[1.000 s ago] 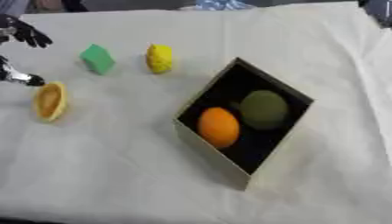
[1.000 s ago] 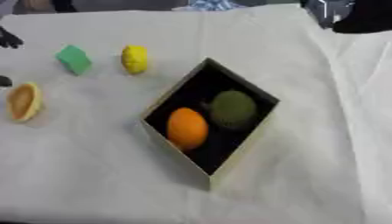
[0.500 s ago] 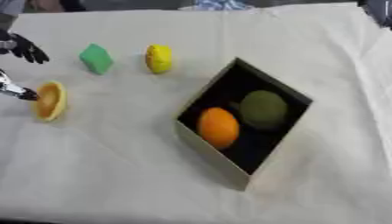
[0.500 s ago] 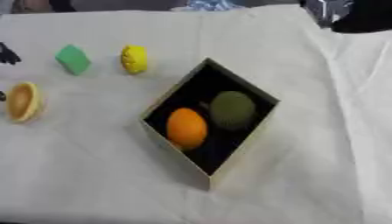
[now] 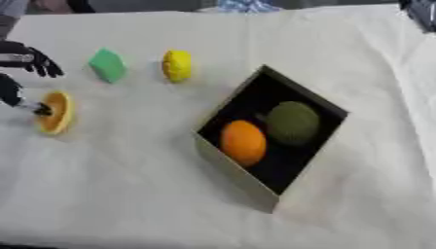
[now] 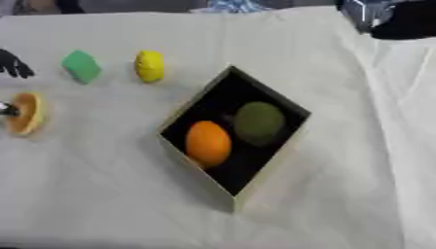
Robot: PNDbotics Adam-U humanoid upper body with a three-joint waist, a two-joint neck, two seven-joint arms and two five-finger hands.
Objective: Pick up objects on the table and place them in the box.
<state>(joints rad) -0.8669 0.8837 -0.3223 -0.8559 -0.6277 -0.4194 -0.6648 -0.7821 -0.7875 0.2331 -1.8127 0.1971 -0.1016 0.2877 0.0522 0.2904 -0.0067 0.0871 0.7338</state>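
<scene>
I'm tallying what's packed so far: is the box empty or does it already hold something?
Not empty. The box is open-topped and holds two round things side by side: an orange one and a dull green one.

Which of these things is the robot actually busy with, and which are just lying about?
Part of the job:
box
orange ball and green ball, already inside the box
orange slice, at the left hand
green block
yellow fruit

Not part of the job:
white tablecloth
robot's right hand at the far right corner
</scene>
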